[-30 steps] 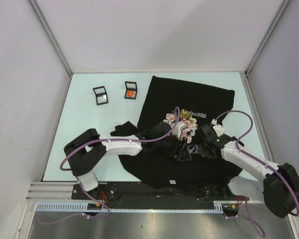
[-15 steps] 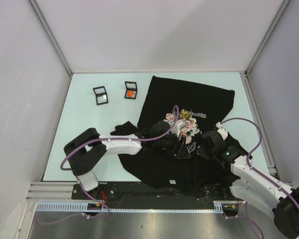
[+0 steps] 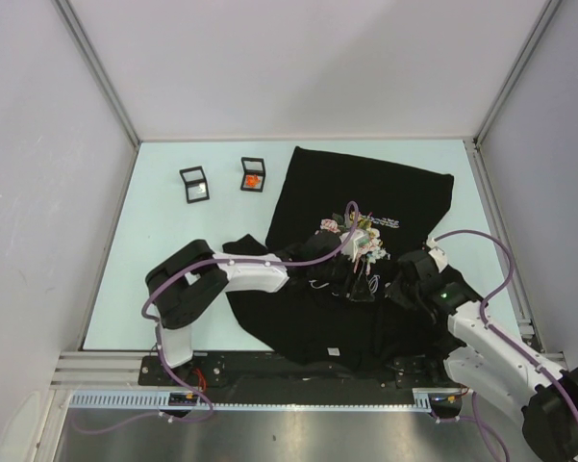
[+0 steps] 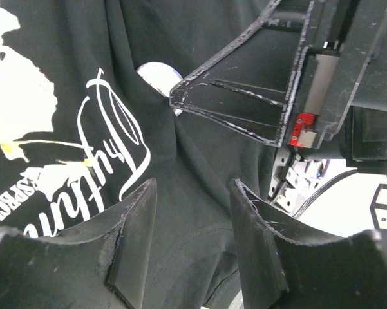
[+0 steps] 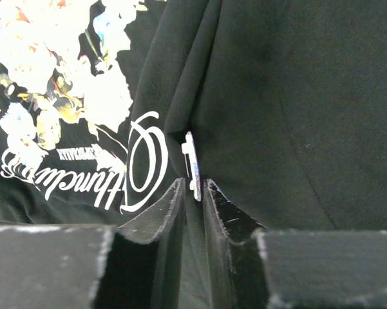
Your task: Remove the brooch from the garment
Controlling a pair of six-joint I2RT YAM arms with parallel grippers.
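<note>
The garment (image 3: 365,188), a black T-shirt with a rose print and white cursive lettering (image 4: 109,148), lies rumpled across the table. The brooch (image 5: 193,164) shows edge-on as a thin white disc standing in a fold of the shirt. Its lower edge sits between the tips of my right gripper (image 5: 193,185), whose jaws stand a narrow gap apart, wider than the disc. In the left wrist view the brooch (image 4: 156,72) peeks out beside the right gripper's fingers (image 4: 245,96). My left gripper (image 4: 193,188) is open astride a ridge of black cloth. From above, both grippers (image 3: 364,274) (image 3: 396,282) meet at the print.
Two small black-framed boxes stand at the far left of the pale table (image 3: 163,241): one (image 3: 194,183) with a clear pane, one (image 3: 253,174) holding something orange. Grey walls enclose the table on three sides. The shirt's hem hangs over the near edge (image 3: 346,356).
The right arm's elbow has swung toward the near right, its gripper hardly moved over the shirt. The left arm's elbow swung right and its gripper shifted up toward the print, bunching more cloth.
</note>
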